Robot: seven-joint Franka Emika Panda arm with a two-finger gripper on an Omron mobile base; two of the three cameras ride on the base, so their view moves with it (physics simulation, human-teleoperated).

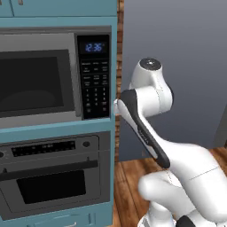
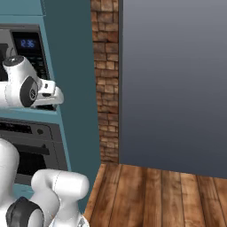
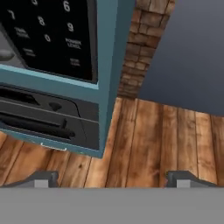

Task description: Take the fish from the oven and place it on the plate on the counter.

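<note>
While the arm (image 1: pixel 150 106) rises folded at about four o'clock in the left base view, we count one oven (image 1: pixel 53 175), one microwave (image 1: pixel 48 80) stacked at twelve o'clock above it, and one bar handle (image 1: pixel 46 170) across the oven's shut door. That handle runs left to right, its long axis level. The fish is somewhere we cannot see, with the door closed. The left base view gives us the oven's dark window whole; the right base view adds a brick strip (image 2: pixel 105 80) and grey wall (image 2: pixel 173 84) at three o'clock of the cabinet. In the hand view the gripper (image 3: pixel 111 178) stands wide apart, holding nothing, over the wooden floor (image 3: pixel 144 140), with the keypad (image 3: pixel 48 35) at eleven o'clock.
</note>
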